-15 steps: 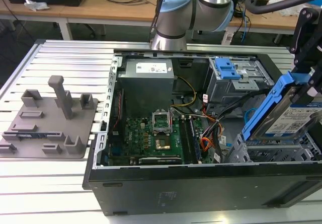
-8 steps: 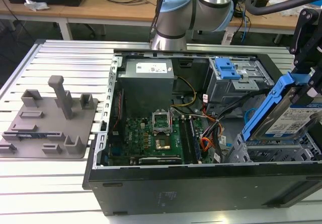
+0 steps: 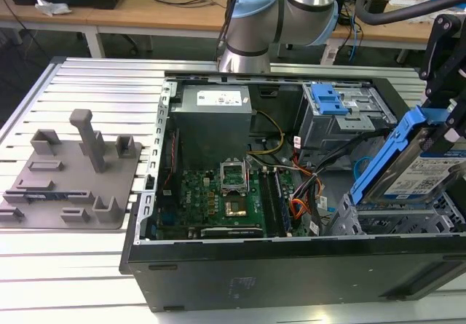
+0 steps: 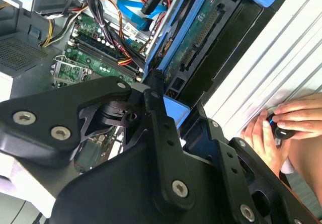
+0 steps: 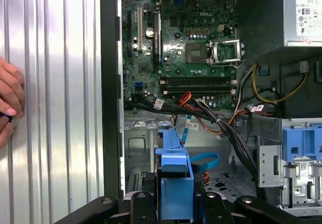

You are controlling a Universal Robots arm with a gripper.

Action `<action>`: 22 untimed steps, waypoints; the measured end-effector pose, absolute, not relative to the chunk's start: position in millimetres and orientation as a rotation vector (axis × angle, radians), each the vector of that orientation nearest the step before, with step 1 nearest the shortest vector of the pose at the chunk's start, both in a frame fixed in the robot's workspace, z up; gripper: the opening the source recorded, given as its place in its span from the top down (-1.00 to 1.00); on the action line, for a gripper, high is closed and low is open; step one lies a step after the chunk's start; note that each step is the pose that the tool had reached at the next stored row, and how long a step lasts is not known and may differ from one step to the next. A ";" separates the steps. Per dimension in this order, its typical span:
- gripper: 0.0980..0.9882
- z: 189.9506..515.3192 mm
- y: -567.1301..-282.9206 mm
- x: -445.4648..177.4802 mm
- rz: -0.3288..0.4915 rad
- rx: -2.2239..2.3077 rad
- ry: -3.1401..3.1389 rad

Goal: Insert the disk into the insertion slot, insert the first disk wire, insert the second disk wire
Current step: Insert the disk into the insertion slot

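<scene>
Ribbed metal counter, open computer case. Exterior view, right edge: pincer pinching disk, tilted above slot. Step one unfinished; probably needs levelling to mouth.

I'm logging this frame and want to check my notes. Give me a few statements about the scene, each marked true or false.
1. The gripper holds the disk tilted over the insertion slot, not seated in it. True.
2. The motherboard has a cooler fan on its processor socket. False: the socket is bare.
3. A hand is over the ribbed table, outside the computer case. True.
4. The grey fixture plate lies inside the computer case. False: it lies on the table, at the exterior view's left of the case.
</scene>
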State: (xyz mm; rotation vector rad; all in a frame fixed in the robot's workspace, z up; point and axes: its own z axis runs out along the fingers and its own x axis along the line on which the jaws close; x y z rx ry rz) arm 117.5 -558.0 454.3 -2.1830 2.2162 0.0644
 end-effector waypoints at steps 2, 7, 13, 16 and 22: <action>0.40 452.7 -558.1 117.5 0.064 -2.183 2.216; 0.40 447.5 -558.1 117.5 0.064 -2.183 2.216; 0.40 438.7 -558.1 117.5 0.065 -2.183 2.216; 0.40 430.4 -558.1 117.5 0.064 -2.183 2.216; 0.37 415.3 -558.1 117.3 0.063 -2.184 2.216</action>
